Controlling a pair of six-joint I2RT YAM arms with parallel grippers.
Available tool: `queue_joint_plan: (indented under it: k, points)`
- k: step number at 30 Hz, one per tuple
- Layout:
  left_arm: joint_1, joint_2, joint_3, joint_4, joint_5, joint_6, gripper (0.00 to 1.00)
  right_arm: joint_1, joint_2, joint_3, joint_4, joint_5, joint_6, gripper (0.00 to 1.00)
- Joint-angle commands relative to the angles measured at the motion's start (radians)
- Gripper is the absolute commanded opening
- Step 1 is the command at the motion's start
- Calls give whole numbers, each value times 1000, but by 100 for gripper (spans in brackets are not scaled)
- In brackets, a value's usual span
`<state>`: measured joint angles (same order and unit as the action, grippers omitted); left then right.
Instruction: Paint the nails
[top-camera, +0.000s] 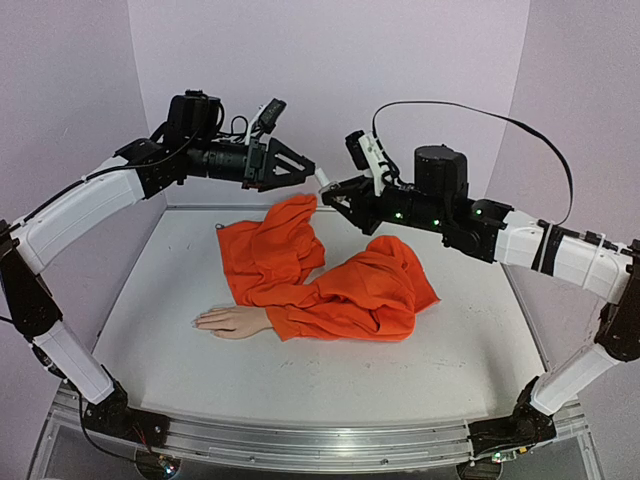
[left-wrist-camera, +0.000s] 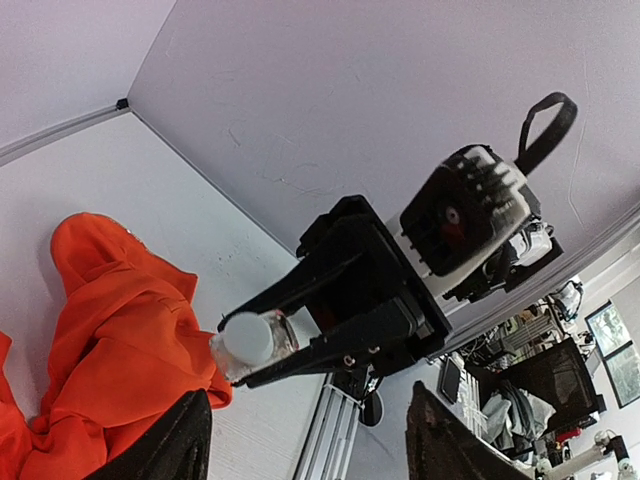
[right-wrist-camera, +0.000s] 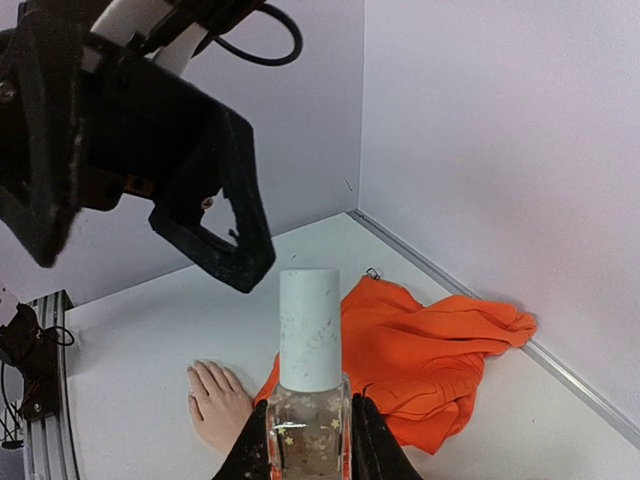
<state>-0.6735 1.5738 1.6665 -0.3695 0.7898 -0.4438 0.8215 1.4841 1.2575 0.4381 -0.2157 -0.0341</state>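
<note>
The small pale mannequin hand (top-camera: 228, 321) lies flat on the table, in an orange sleeve (top-camera: 330, 300). Its tiny nails (right-wrist-camera: 196, 372) point to the left edge. My right gripper (top-camera: 335, 190) is shut on a small clear glass bottle (right-wrist-camera: 308, 425) with a white cap (right-wrist-camera: 309, 330), held high over the back of the table. My left gripper (top-camera: 305, 172) is open, and its fingertips face the cap from just short of it. In the left wrist view my own fingers (left-wrist-camera: 175, 440) stand wide apart with the bottle (left-wrist-camera: 250, 342) ahead of them.
The orange garment (top-camera: 275, 250) is bunched across the table's back and middle. Lilac walls close in the back and sides. The white table top (top-camera: 300, 380) ends at a metal rail at the near edge.
</note>
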Motion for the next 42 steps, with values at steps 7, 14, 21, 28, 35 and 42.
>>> queue_joint_plan:
  k: [7,14,21,28,35,42]
  points:
    - [-8,49,107,-94,-48,57,49,50,25,82,25,40,-87,0]
    - [-16,65,141,-145,-60,88,33,60,39,91,18,40,-101,0]
    - [-23,72,157,-175,-69,106,17,71,51,105,11,50,-109,0]
    - [-23,47,145,-237,-225,136,0,73,54,98,10,126,-95,34]
    - [131,-60,-52,-276,-507,76,0,45,21,23,0,245,-52,97]
    - [337,-211,-398,-261,-953,-15,0,-77,-56,-102,-2,281,26,98]
